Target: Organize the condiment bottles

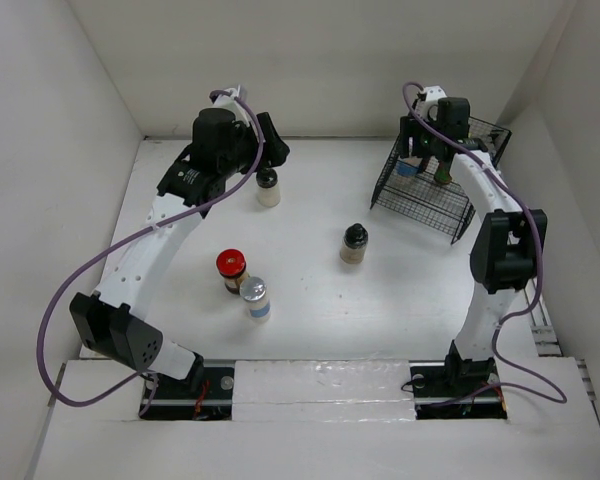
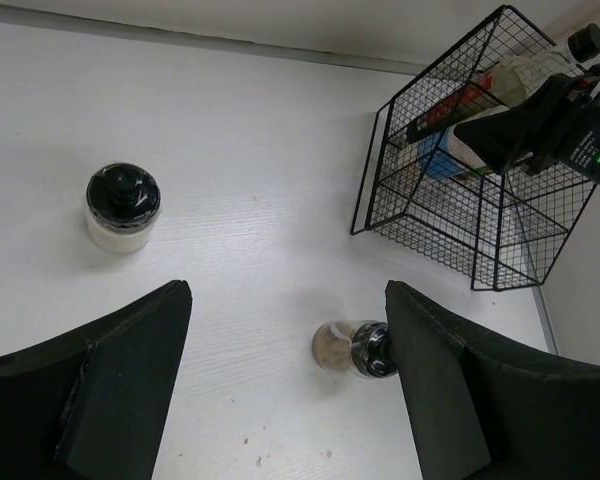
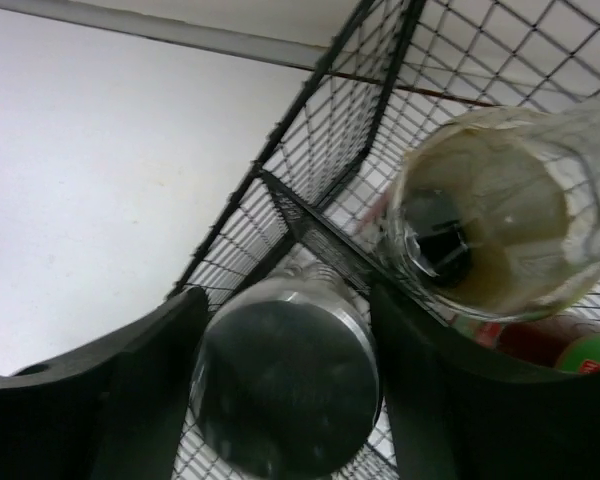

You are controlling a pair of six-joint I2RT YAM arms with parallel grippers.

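My right gripper (image 3: 285,400) is opening around a silver-lidded shaker (image 3: 285,385) inside the black wire basket (image 1: 420,200) at the back right. A clear bottle (image 3: 495,215) and a red-green label (image 3: 565,345) lie beside it in the basket. My left gripper (image 2: 288,400) is open and empty at the back left, just behind the pale black-capped bottle (image 1: 267,187), which also shows in the left wrist view (image 2: 123,207). The tan black-capped bottle (image 1: 354,243) stands mid-table. The red-lidded jar (image 1: 230,268) and another silver-lidded shaker (image 1: 255,298) stand together front left.
White walls close in the table on the left, back and right. The basket (image 2: 460,215) stands against the right wall with the right arm (image 1: 500,250) reaching over it. The tan bottle (image 2: 355,348) shows low between my left fingers, well below them.
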